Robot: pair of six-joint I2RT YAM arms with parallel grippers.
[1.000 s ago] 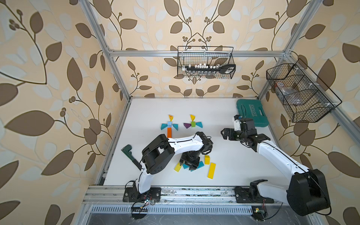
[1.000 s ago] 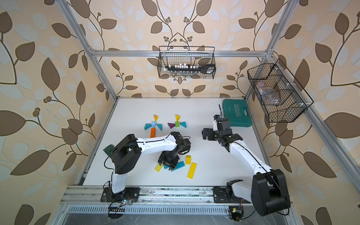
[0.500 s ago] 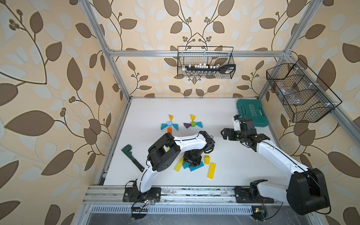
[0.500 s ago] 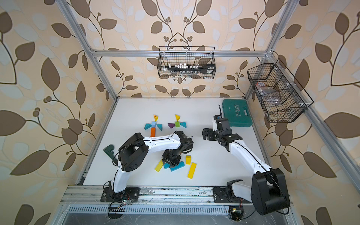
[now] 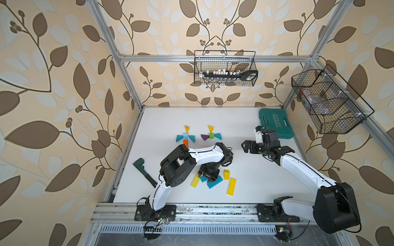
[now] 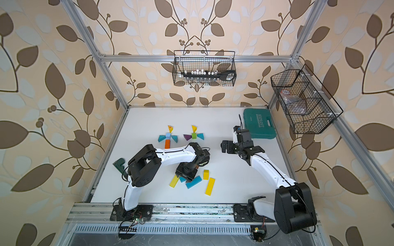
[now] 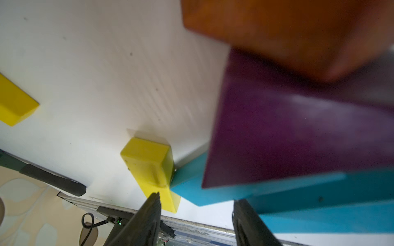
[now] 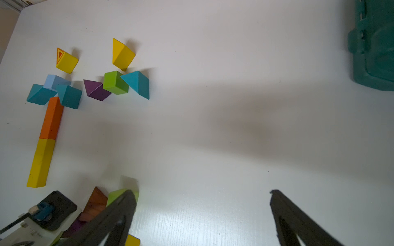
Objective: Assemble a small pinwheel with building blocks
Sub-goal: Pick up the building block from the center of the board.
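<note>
Two block figures lie toward eleven o'clock on the white table [image 5: 234, 119]. One is a light-blue cube [image 5: 185, 135] with an orange bar [image 5: 186, 143] at its six. The other is a green cube [image 5: 211, 135] with a purple wedge [image 5: 204, 137] at its nine, a teal wedge [image 5: 218, 136] at its three and a yellow wedge [image 5: 210, 128] at its twelve. Loose blocks sit toward six o'clock (a small scattered heap). The left gripper [image 7: 196, 198] hangs low over them, jaws apart, nothing pinched. A blue bar [image 7: 277, 189] is just ahead of its tips, touching a yellow bar [image 7: 149, 166]. Toward three o'clock the right gripper [image 8: 203, 192] is spread wide over bare table, near the teal tool case [image 5: 275, 123] at two.
</note>
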